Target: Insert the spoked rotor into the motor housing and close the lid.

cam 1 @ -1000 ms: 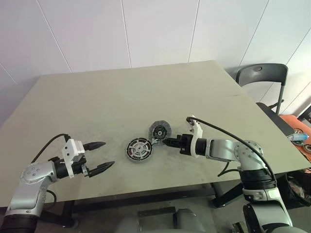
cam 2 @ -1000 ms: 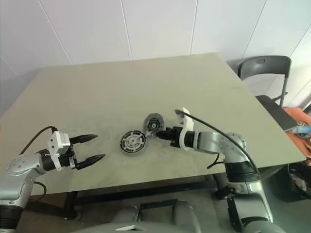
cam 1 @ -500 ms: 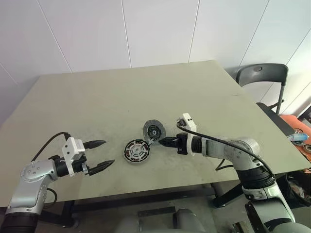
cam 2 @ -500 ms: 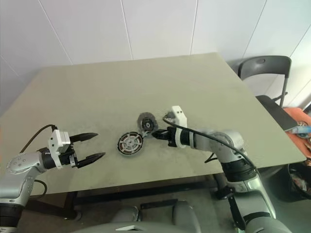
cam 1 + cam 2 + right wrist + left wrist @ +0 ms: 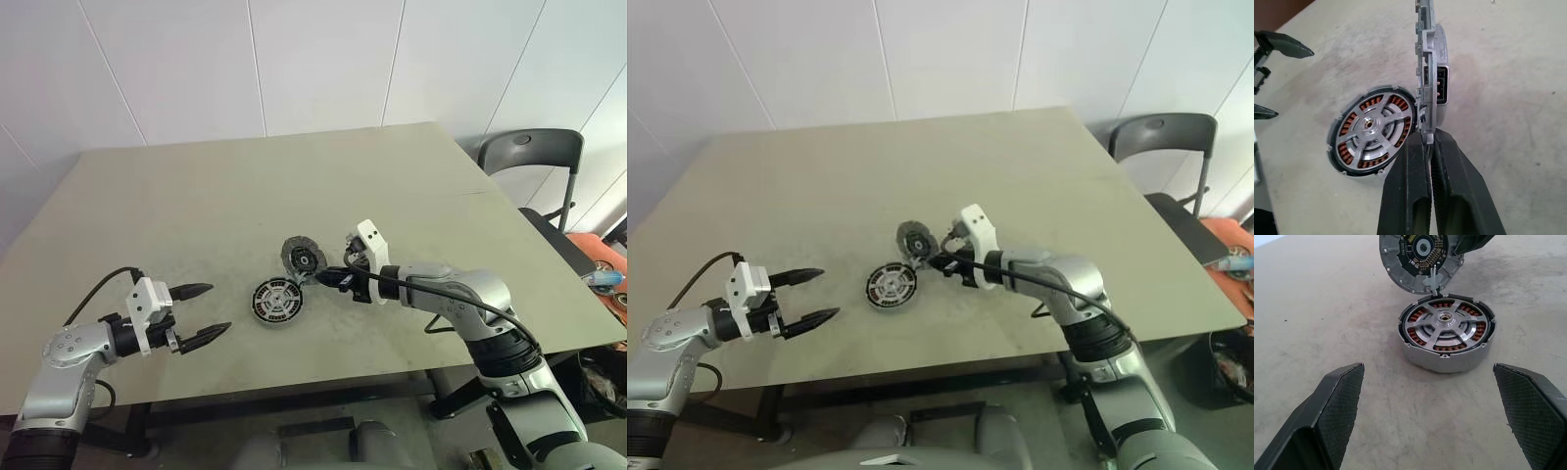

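The right gripper [image 5: 318,280] was clamped on the rim of the lid [image 5: 303,257], holding it tipped on edge in the air – its face turned towards the motor housing [image 5: 276,302], its lower edge just beside the housing's far rim. The spoked rotor [image 5: 1445,327] already sat inside the housing, silvery spokes over copper windings, on the table [image 5: 225,196] between the two arms. So closing, I judged, hinged on one thing: the lid stood nearly upright and had to be laid flat, moving towards the robot's left and down, onto the housing. The left gripper [image 5: 196,315] hung wide apart and empty, well to the housing's left – the right arm was nearer
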